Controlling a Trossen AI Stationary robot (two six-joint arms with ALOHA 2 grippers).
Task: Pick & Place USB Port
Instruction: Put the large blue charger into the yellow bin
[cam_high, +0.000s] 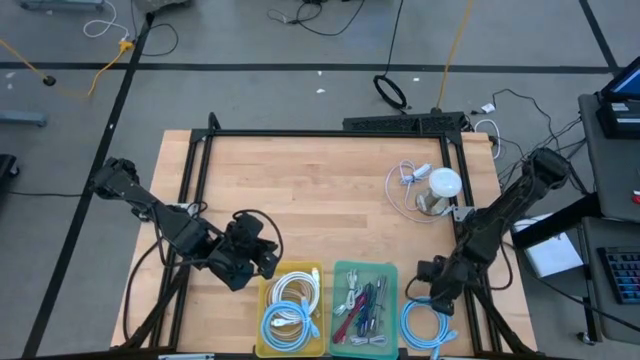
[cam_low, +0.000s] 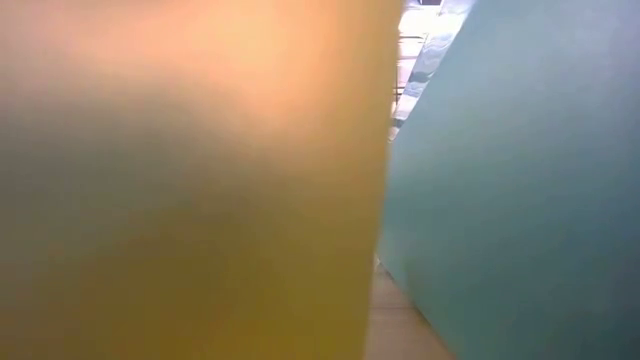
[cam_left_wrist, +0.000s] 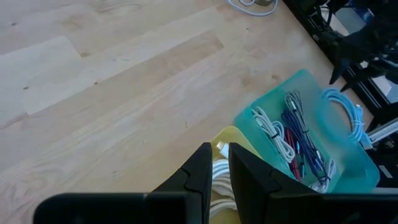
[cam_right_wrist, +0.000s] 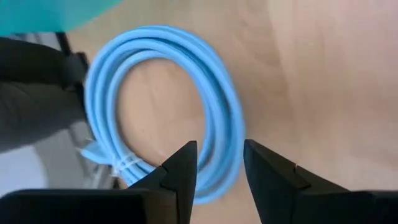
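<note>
The right gripper (cam_right_wrist: 219, 163) hangs low over the near right corner of the table (cam_high: 300, 190), just right of the teal bin (cam_high: 340, 272), with its jaws parted and nothing between them; directly beneath lies the blue cable (cam_right_wrist: 180, 106), a light blue coil tied at one side with a pale band, its connector end not clear enough to read. I take this coil to be the task's thing — though whether its plug is USB cannot be told from these views. To close well, the fingers should straddle one side of the loop where the strands lie bunched together, come down until the tips nearly meet the wood, and shut squarely across the bundle rather than along it, so no single strand slips free; gripping close to the tie would likely keep the coil from unwinding when lifted. The coil lies flat, near the table's edge and just beside the arm's own base, so a straight vertical lift seems safer than a drag. The left gripper (cam_left_wrist: 216, 163) waits near the yellow bin (cam_high: 268, 290) at the near left, jaws a narrow slit apart and holding nothing. The yellow bin already holds white and blue cable coils, the teal bin a tangle of thinner leads — the low view is blocked by both bins.
</note>
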